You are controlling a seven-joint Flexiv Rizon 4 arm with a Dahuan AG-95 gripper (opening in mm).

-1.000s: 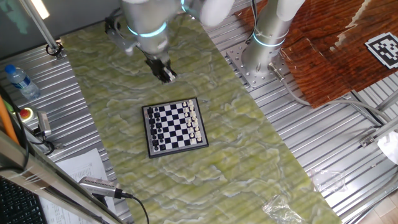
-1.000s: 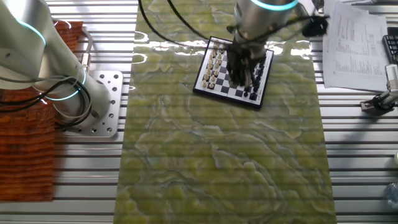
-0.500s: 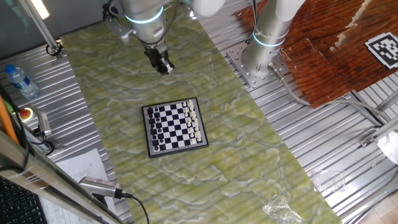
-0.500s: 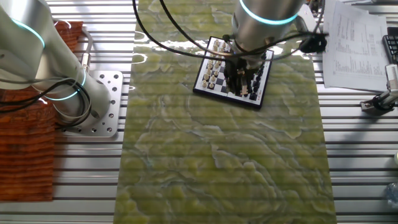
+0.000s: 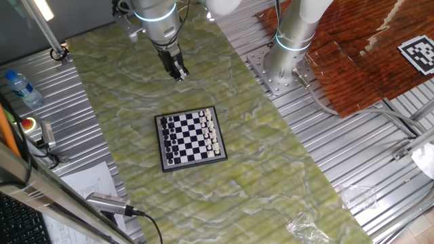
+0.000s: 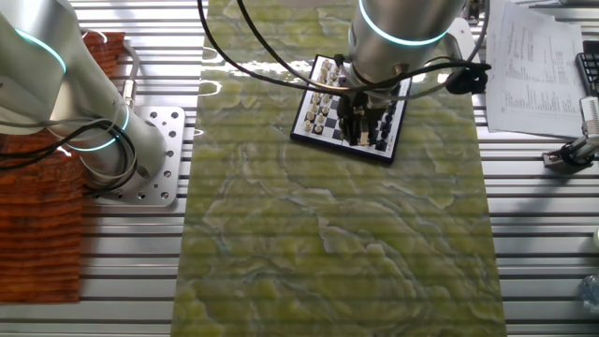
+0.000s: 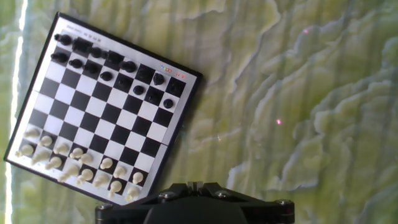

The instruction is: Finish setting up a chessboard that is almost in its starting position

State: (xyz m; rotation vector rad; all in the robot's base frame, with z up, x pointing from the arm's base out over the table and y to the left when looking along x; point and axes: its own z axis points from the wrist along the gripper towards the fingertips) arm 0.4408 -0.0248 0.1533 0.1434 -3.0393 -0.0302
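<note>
The chessboard point(image 5: 191, 137) lies on the green marbled mat, with dark pieces along its left side and cream pieces along its right. In the other fixed view the chessboard point(image 6: 318, 108) is partly hidden behind my arm. In the hand view the chessboard point(image 7: 102, 106) fills the left half, dark pieces at the top and cream pieces at the bottom left. My gripper point(image 5: 178, 71) hangs high over the mat, beyond the board. It also shows in the other fixed view point(image 6: 360, 126) and in the hand view point(image 7: 194, 184), where its fingers are pressed together with nothing between them.
A second arm's base point(image 5: 285, 61) stands at the mat's right edge beside a brown-orange cloth point(image 5: 359, 47). A water bottle point(image 5: 19, 88) and a red button point(image 5: 28, 124) are at the left. Papers point(image 6: 533, 65) lie by the board. A plastic bag point(image 5: 305, 224) lies at the front.
My gripper has lifted and drawn back from the board, moving up the image in one fixed view. The board and its pieces have not moved.
</note>
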